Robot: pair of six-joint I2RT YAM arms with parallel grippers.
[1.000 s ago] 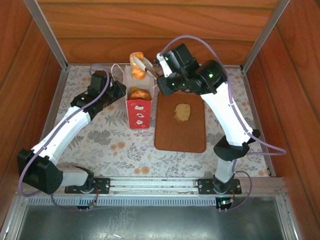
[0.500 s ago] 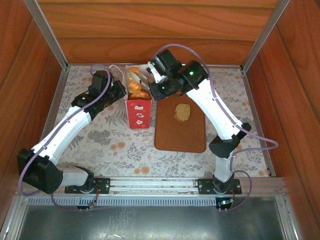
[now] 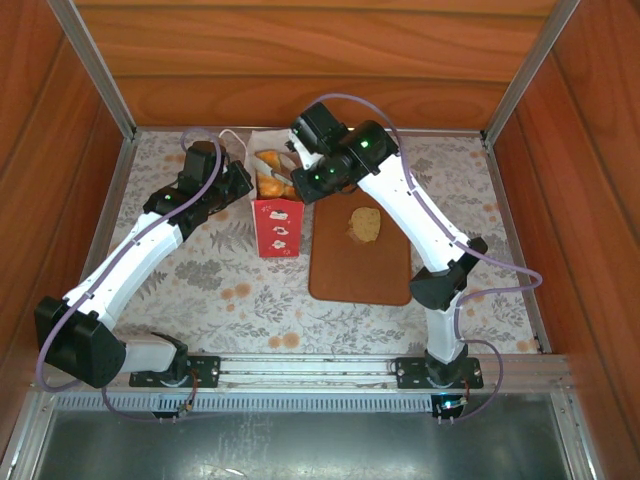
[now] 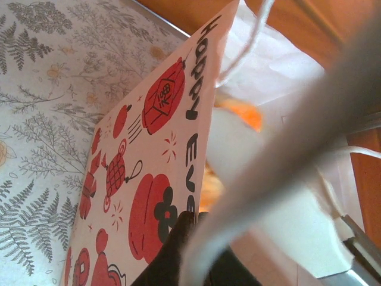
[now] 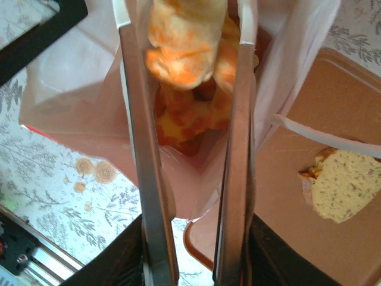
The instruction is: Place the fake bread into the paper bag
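Reaching into the paper bag (image 3: 277, 225), right gripper (image 5: 184, 12) stood parted around a croissant (image 5: 183, 44) (left gripper (image 3: 243, 184) clamped the bag's nine-o'clock wall).

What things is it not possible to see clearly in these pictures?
Top view: contents of the white and red paper bag, partly covered by the right hand.
Right wrist view: tan speckled bread slice, cut by the edge.
Left wrist view: orange pastry, behind a blurred finger.
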